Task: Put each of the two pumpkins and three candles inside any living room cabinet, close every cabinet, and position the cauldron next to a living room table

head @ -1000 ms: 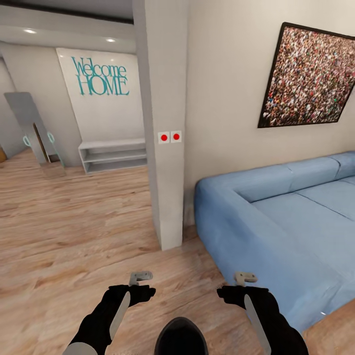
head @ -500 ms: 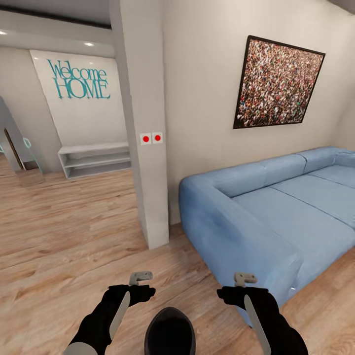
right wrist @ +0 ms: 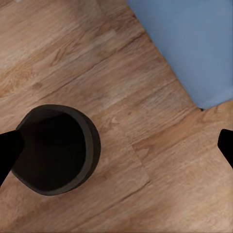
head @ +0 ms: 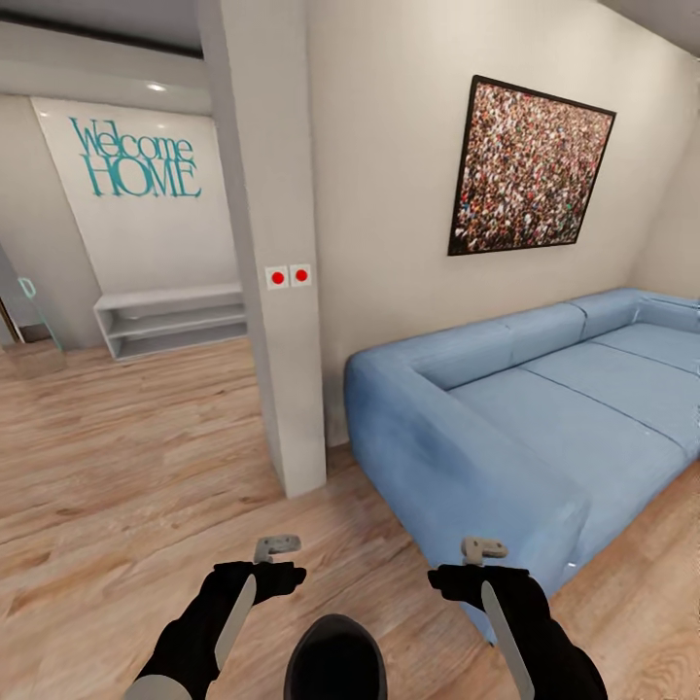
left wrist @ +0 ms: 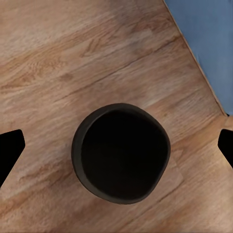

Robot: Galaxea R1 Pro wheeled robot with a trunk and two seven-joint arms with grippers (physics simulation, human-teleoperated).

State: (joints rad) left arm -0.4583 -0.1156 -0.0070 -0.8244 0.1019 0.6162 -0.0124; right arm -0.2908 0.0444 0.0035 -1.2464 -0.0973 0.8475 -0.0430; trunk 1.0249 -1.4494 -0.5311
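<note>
- Beside the blue sofa (head: 544, 418), the robot is turning on the wooden floor (head: 126, 467): across the last second the whole head view has slid, the white pillar (head: 267, 243) and the "Welcome HOME" wall sign (head: 136, 156) drifting toward the left while more of the sofa's seat comes into sight. That is the camera swinging, not the furniture.
- Both arms hang low in front of the trunk, unchanged in pose; the left gripper (left wrist: 116, 145) and right gripper (right wrist: 116, 145) each show fingertips spread wide apart with nothing between them.
- The cauldron (head: 335, 656), a dark round open pot, sits on the floor just in front of the base, between the two arms and close to the sofa's near corner.
- My reading: the turn is a search for the coffee table; no pumpkins, candles, cabinet or table are in sight.
- Open floor stretches away from the sofa past the pillar toward the white shelf unit (head: 165, 321); the sofa's arm and the pillar's corner are the edges to clear.
</note>
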